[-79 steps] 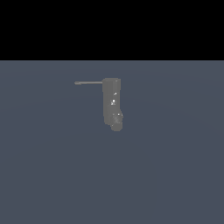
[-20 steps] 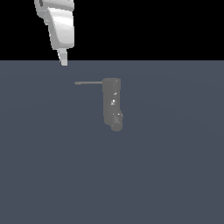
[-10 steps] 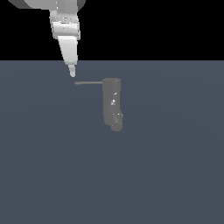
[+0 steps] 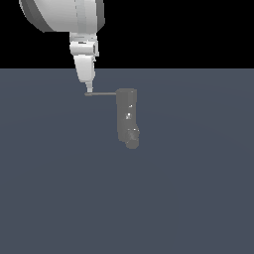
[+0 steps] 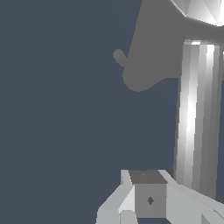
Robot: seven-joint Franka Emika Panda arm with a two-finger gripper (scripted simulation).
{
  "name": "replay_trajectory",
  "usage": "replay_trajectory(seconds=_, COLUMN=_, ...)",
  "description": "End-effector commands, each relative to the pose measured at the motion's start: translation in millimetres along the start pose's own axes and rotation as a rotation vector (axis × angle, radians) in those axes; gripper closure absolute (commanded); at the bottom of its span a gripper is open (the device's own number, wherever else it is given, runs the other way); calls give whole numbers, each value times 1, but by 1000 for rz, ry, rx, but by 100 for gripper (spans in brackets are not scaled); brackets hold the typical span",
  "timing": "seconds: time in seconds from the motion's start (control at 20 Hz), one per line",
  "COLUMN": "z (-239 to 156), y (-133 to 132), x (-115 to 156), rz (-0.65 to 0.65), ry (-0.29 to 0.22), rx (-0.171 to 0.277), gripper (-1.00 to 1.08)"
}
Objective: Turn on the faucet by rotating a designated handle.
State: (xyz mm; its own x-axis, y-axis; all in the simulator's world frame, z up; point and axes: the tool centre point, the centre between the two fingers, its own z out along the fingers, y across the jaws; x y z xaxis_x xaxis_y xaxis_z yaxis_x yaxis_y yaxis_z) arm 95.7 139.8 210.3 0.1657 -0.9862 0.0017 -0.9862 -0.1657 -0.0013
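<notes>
In the exterior view the dull-grey faucet (image 4: 127, 116) stands upright, with a round spout nub (image 4: 132, 143) at its lower end. A thin grey handle (image 4: 101, 94) sticks out from its top toward the exterior view's left. My gripper (image 4: 89, 89) hangs from the white arm, its tip at the handle's free end, touching or almost touching it. The fingers look pressed together with nothing between them. In the wrist view the handle (image 5: 196, 118) runs as a bright cylinder beside my gripper (image 5: 146, 199), and the faucet (image 5: 153, 52) lies beyond it.
A flat blue-grey floor (image 4: 188, 198) surrounds the faucet. The white arm's bulky link (image 4: 59, 15) hangs over the upper part of the exterior view's left.
The arm entered from above on the exterior view's left, then came down and rightward until the gripper tip reached the handle's free end. Faucet and handle have not moved.
</notes>
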Motion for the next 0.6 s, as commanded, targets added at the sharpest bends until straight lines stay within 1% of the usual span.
replay_trajectory(seconds=0.0, z=5, y=-7, x=4, rz=26, ry=0, rx=-2, gripper=108)
replay_trajectory(seconds=0.25, z=10, y=-13, x=8, rz=50, ry=0, rx=-2, gripper=108)
replay_trajectory(seconds=0.55, z=9, y=-12, x=8, rz=46, ry=-2, rx=-1, gripper=108)
